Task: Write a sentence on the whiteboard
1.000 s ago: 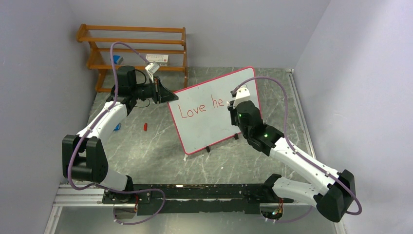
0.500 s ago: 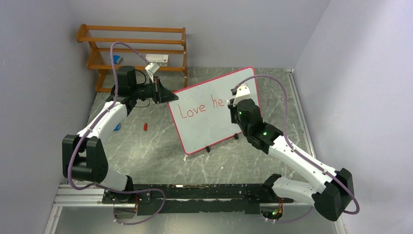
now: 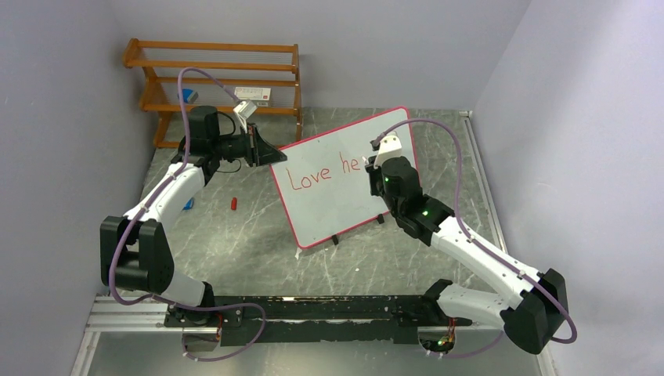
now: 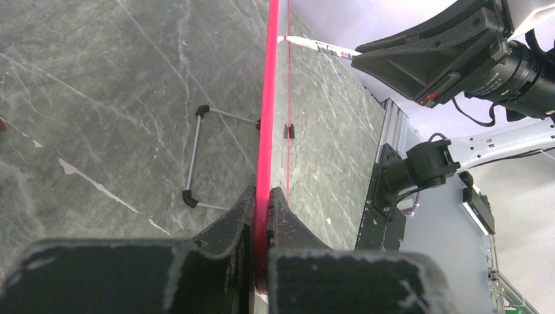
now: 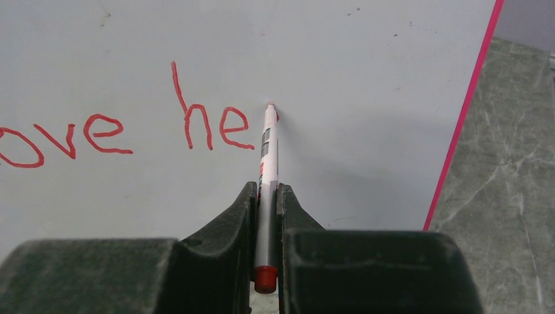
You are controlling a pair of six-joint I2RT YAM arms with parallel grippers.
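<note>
**Item:** large rectangular whiteboard (image 3: 337, 211) with a thin red-pink frame. It stood tilted on small black-tipped wire feet (image 4: 194, 159) on the grey marbled table (image 3: 235, 243), towards the back centre, between the two arms.

**Sentence** (image 3: 322, 172)**:** thin red handwritten script across the upper part of the board. It read "Love he" and was incomplete.

**Left gripper** (image 4: 262, 196)**:** black two-finger pincer, clamped tight on the frame at the board's upper left edge, steadying it.

**Right gripper** (image 5: 267, 191)**:** black pincer, closed on a slim white-barrelled red marker (image 5: 267, 157). The marker ran forward between the fingers, its tip at the board's surface just right of the "e".

**Step in hand:** judged mid-word, with the second word's third letter about to be formed.

**Next move:** judged to call for a small rounded stroke right of the "e", at matching height and slant. Pressure should be light and even, with the left grip keeping the board from rocking on its feet.

**Not determined:**
- Whether the tip truly touched the board or hung just off it could not be told. In the top view the right gripper covered that spot, and the marker could not be picked out.
- The left wrist view showed the board edge-on, with no writing visible.
- The right wrist view cut off the first letter of "Love".
- A small red object (image 3: 233, 204) lay on the table left of the board, possibly the marker's cap.
- The items on the wooden slatted rack (image 3: 211, 74) at back left were too small to name.
</note>
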